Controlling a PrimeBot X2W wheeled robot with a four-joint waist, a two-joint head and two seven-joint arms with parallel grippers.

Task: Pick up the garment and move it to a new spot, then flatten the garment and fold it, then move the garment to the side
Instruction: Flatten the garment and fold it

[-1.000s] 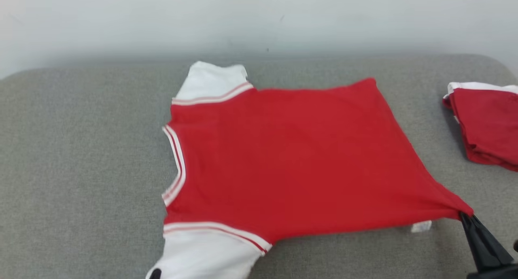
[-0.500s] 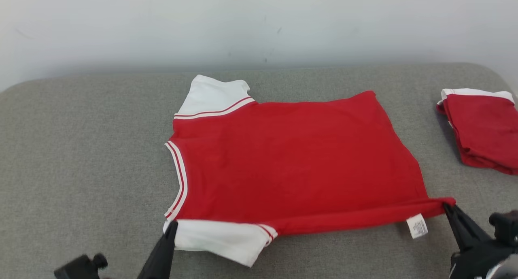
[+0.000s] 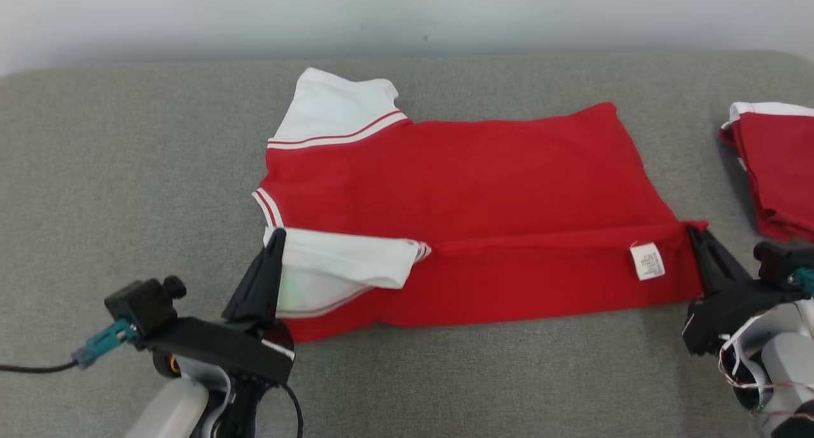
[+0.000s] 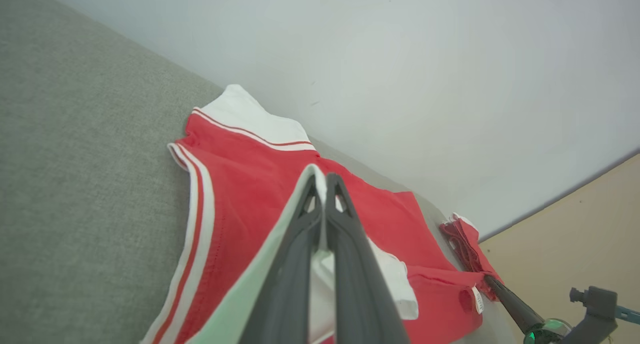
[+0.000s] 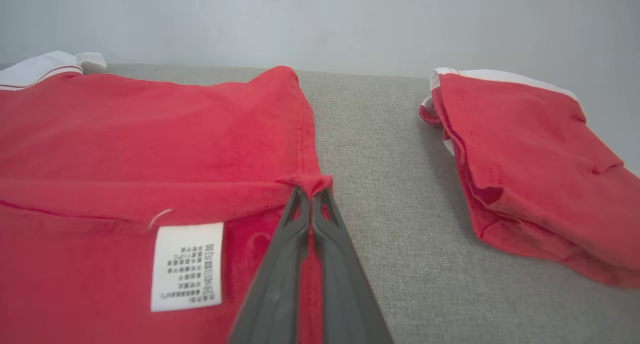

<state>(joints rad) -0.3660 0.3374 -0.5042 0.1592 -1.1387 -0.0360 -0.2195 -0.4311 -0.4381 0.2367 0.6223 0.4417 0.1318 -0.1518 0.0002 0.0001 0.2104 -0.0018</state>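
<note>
On grey surface (image 3: 95,171), garment (image 3: 458,171) near side now folded over

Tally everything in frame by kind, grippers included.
Shirts: 2 (half-folded shirt, folded shirt)
Grippers: 2 (left gripper, right gripper), both shut on the half-folded shirt
Total: 4

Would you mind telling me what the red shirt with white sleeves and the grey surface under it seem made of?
Red shirt with white sleeves: soft matte knit, probably cotton jersey; it folds limply. Grey surface: matte heathered woven upholstery, likely padded, judging by rounded corners.
</note>
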